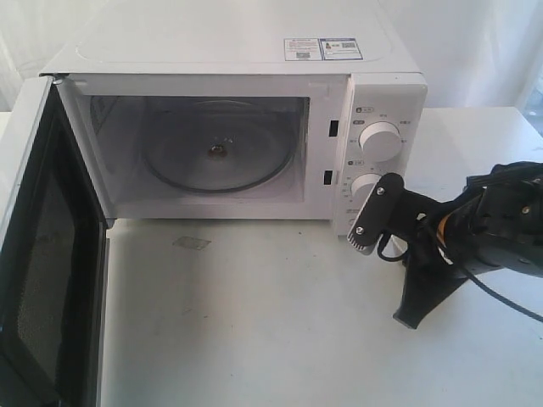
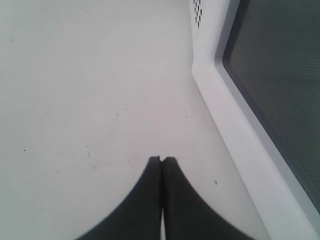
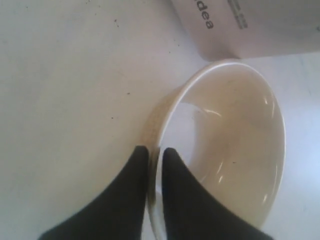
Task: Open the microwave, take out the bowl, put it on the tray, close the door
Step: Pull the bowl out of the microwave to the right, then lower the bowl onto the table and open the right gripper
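On your white table [image 1: 254, 322], the microwave [image 1: 229, 59] fills the upper middle of the exterior view. Its cavity is bare except for the glass turntable [image 1: 216, 148], so the opening and the taking-out look done. The door [image 1: 51, 254] stands swung wide at the left edge of the frame, black inner face toward the camera.

The bowl [image 3: 230, 140] is out. In the right wrist view it sits just beside the microwave's lower front corner, and your right gripper [image 3: 154, 149] has its jaws nearly together astride the rim, one inside and one outside, starting to let it go. You cannot tell from these views whether the bowl rests on the table or hangs above it.

Your left gripper [image 2: 161, 160] hovers over bare tabletop beside the open door, jaws pressed together on nothing.

No tray shows in any view. By the look of it, letting go of the bowl and closing the door are both left to you.
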Controlling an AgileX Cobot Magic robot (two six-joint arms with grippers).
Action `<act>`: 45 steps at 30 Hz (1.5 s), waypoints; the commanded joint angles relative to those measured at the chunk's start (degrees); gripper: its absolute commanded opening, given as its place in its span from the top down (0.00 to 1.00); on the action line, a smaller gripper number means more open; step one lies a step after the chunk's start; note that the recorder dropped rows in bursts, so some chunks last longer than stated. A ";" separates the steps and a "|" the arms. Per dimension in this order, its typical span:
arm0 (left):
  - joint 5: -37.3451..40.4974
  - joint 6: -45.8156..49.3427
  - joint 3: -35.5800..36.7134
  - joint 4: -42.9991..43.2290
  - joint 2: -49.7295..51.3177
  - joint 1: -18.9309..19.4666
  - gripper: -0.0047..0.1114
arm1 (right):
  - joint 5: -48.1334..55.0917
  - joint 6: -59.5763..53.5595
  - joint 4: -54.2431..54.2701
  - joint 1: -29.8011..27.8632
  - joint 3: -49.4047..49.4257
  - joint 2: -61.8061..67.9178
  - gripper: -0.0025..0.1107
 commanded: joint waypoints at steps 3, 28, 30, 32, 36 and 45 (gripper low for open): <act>0.02 -0.08 0.23 -0.28 -0.23 0.02 0.96 | -0.79 0.50 1.38 -0.52 0.15 -0.01 0.62; 0.02 -0.08 0.23 -0.28 -0.23 0.02 0.96 | -2.53 1.86 2.98 4.78 0.05 -21.68 0.58; 0.02 -0.08 0.23 -0.28 -0.23 0.02 0.96 | -3.93 3.87 3.68 5.91 0.05 -25.43 0.58; 0.02 -0.08 0.23 -0.28 -0.23 0.02 0.96 | -6.41 6.69 6.23 7.43 0.05 -29.86 0.58; 0.02 -0.08 0.23 -0.28 -0.23 0.02 0.96 | -9.53 12.98 14.18 10.58 0.05 -38.56 0.58; 0.02 -0.08 0.23 -0.28 -0.23 0.02 0.96 | -4.71 13.26 30.02 15.90 0.16 -51.67 0.86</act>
